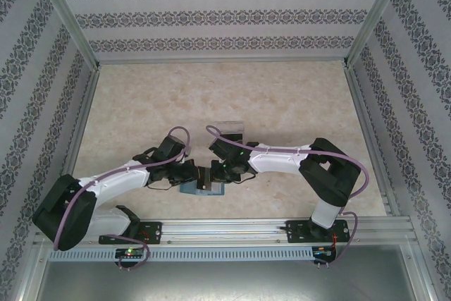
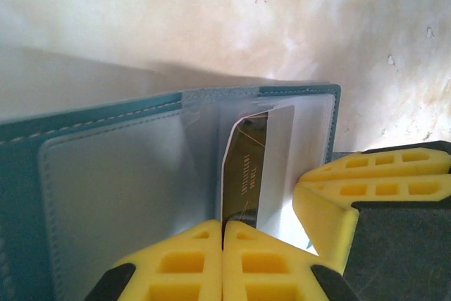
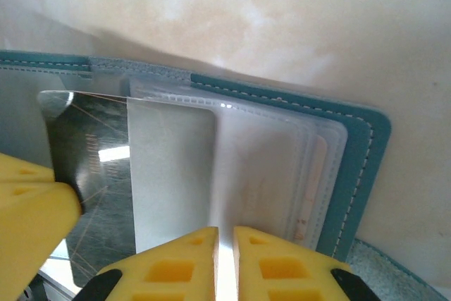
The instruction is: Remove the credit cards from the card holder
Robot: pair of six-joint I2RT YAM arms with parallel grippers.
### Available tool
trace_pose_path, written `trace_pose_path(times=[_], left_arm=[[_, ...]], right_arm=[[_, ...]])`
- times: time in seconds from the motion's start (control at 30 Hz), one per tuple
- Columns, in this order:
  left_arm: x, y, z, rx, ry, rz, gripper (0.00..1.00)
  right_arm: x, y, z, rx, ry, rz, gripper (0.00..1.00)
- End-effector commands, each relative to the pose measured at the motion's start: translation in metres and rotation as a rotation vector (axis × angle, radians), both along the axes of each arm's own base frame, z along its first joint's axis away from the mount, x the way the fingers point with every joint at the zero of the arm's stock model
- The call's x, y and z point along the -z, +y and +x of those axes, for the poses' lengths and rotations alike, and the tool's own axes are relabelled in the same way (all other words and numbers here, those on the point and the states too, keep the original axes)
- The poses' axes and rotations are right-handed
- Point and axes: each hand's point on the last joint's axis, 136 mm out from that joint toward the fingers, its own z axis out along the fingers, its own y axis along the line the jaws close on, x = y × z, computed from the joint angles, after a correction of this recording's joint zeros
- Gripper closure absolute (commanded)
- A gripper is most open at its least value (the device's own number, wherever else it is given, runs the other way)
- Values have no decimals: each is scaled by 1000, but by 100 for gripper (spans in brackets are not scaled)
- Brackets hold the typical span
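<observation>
The teal-blue card holder (image 1: 199, 189) lies open on the table between both arms, its grey-blue inside (image 2: 113, 202) facing up. A dark credit card (image 2: 248, 167) sticks halfway out of a clear pocket. My left gripper (image 2: 223, 229) is shut on that card's near edge (image 3: 88, 160). My right gripper (image 3: 225, 244) is closed, with a narrow gap, on the pale pocket leaf (image 3: 173, 174) of the holder (image 3: 363, 167). Its yellow fingers (image 2: 366, 188) show just right of the dark card. A pale pinkish card (image 3: 320, 181) sits inside an outer pocket. Seen from above, the left gripper (image 1: 196, 174) and right gripper (image 1: 215, 174) meet over the holder.
A clear plastic box (image 1: 229, 130) stands just behind the grippers. The beige marbled tabletop (image 1: 282, 96) stretches back to patterned walls with metal frame posts. A metal rail (image 1: 232, 229) runs along the near edge by the arm bases.
</observation>
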Motion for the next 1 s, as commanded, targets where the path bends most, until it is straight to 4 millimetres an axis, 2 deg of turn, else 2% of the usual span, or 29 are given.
trace_pose_path(times=[0.0, 0.33, 0.5, 0.63, 0.83, 0.97], left_arm=[[2, 20, -6, -5, 7, 96, 92], [-3, 44, -14, -7, -5, 211, 93], [-9, 46, -12, -10, -18, 227, 93], [-11, 38, -8, -8, -18, 192, 93], [-14, 6, -5, 26, 7, 28, 88], [-14, -2, -4, 40, 24, -2, 85]], right_arm=[[9, -7, -7, -10, 21, -51, 84], [9, -7, -7, -8, 23, -50, 84], [10, -6, -8, -10, 25, -50, 84], [9, -5, -7, -11, 24, -47, 84], [10, -6, -8, -13, 28, -50, 84], [11, -6, -9, -12, 31, -52, 84]])
